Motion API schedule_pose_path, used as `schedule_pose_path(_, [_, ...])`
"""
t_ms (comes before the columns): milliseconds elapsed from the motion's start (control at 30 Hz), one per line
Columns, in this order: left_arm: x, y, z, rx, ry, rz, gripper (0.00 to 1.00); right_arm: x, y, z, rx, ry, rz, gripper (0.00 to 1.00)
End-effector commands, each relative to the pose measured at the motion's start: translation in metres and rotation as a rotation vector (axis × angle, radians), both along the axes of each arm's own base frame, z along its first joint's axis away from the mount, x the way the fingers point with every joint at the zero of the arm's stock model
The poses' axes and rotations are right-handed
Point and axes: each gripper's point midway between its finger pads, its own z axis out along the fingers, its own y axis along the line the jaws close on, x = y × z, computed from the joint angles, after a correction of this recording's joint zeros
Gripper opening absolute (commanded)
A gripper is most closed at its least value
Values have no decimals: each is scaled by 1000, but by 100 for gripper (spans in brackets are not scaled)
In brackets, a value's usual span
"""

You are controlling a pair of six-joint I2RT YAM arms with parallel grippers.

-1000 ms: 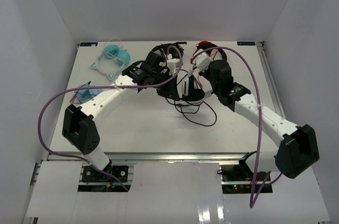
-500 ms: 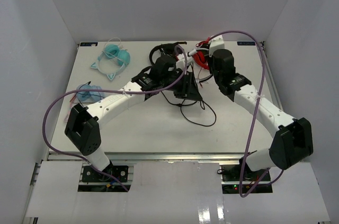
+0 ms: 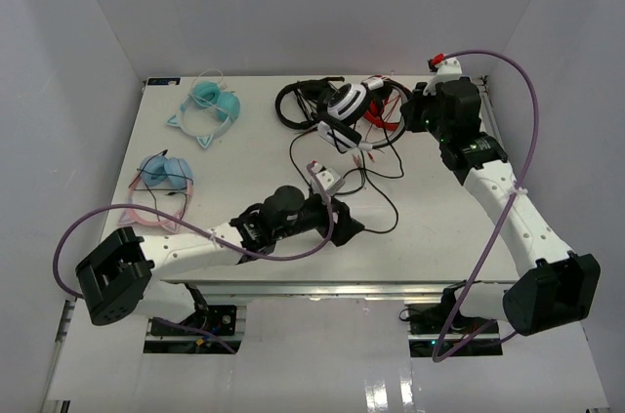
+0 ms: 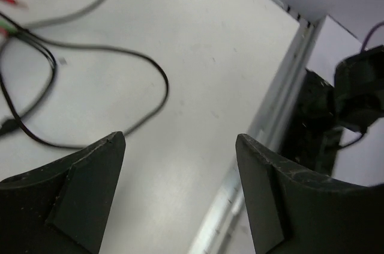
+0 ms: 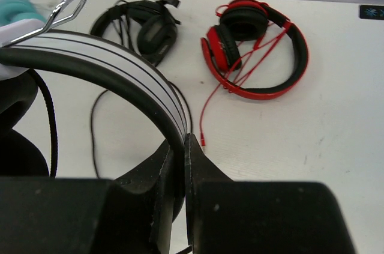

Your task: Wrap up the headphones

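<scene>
The right pincer [image 5: 185, 146] pinched the headphones [image 5: 120, 65] by the headband — the left pincer [image 4: 180, 164] hung wide open over the bench [image 4: 210, 38], near a black cable [image 4: 166, 89].

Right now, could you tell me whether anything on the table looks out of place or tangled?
Nothing looks damaged. The right gripper holds the headphones by the band, jaws shut, but their black cable sprawls unwrapped in loose loops across the table. The red headphones have their cord tangled across their own band.
</scene>
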Motion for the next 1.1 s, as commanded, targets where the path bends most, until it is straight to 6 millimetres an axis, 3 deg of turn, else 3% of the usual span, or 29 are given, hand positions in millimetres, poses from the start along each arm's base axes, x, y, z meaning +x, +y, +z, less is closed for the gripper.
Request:
schedule_pose_path(0, [28, 19, 2, -39, -402, 78, 87, -30, 28, 93, 193, -161, 200, 8])
schedule_pose_path(167, [42, 18, -29, 67, -643, 43, 91, -41, 22, 105, 226, -166, 225, 8])
schedule_pose_path(233, [53, 3, -33, 84, -696, 40, 92, -44, 20, 111, 253, -153, 232, 8])
schedule_pose_path(267, [62, -7, -25, 69, -724, 55, 92, -46, 20, 116, 262, -150, 239, 8])
schedule_pose_path(367, [90, -24, -42, 128, -758, 99, 92, -54, 22, 125, 285, -144, 275, 8])
schedule_pose_path(467, [111, -35, -35, 99, -786, 109, 91, -66, 24, 135, 295, -157, 306, 8])
schedule_pose_path(567, [131, -36, -47, 92, -774, 89, 89, -75, 27, 139, 309, -158, 339, 8])
schedule_pose_path(733, [158, -45, -52, 54, -763, 44, 86, -89, 31, 142, 337, -153, 386, 8])
schedule_pose_path(767, [163, -50, -63, 67, -744, 22, 85, -91, 32, 143, 341, -151, 396, 8])
schedule_pose_path(867, [175, -64, -74, 81, -725, -6, 83, -96, 34, 149, 363, -150, 418, 8])
schedule_pose_path(967, [178, -69, -88, 89, -700, -33, 76, -101, 36, 156, 384, -146, 441, 8])
schedule_pose_path(1067, [180, -69, -98, 89, -673, -42, 55, -105, 37, 160, 398, -145, 455, 8])
